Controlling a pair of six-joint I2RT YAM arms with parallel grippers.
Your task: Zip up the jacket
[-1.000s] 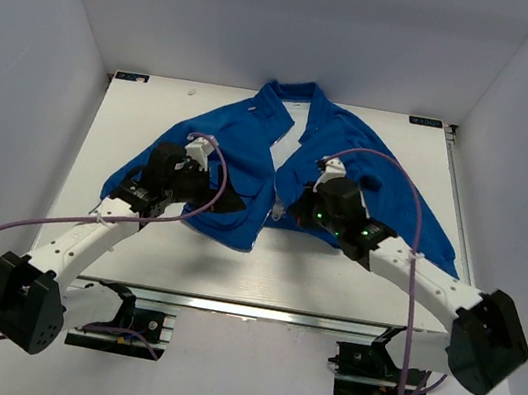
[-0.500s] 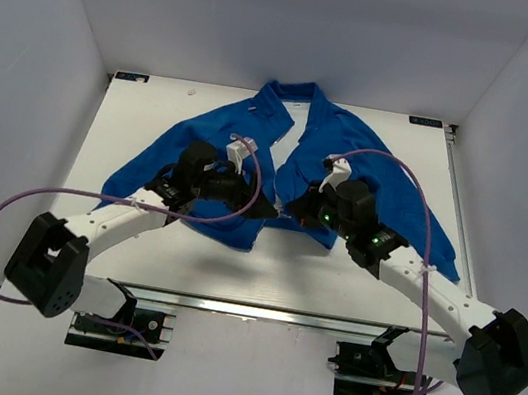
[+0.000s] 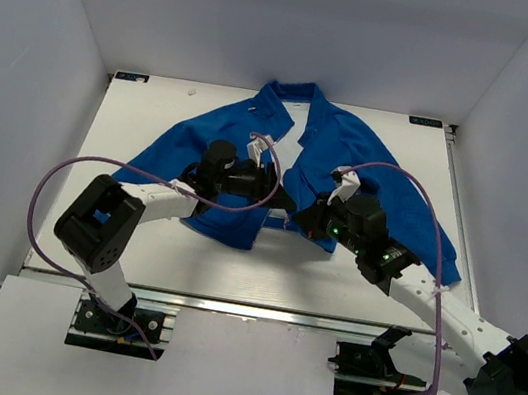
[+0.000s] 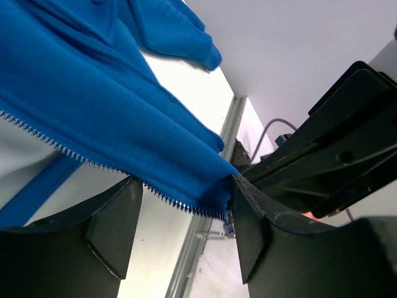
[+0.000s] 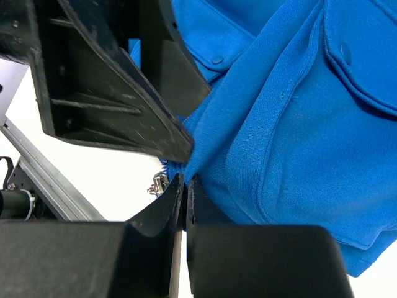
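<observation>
Here, right tool (image 5: 185,186) pinches jacket (image 5: 298,124) hem; zipper pull (image 5: 159,184) half hidden.

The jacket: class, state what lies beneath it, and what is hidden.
Under the jacket lies the white table. The part beneath the fabric is covered, so anything there cannot be seen.

White table (image 3: 231,273) with the blue jacket (image 3: 344,145) open across its far half

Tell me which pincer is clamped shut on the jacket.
The right pincer: its fingers are pinched together on the jacket at its blue hem. The left pincer stands open, the zipper edge running between its fingers.
</observation>
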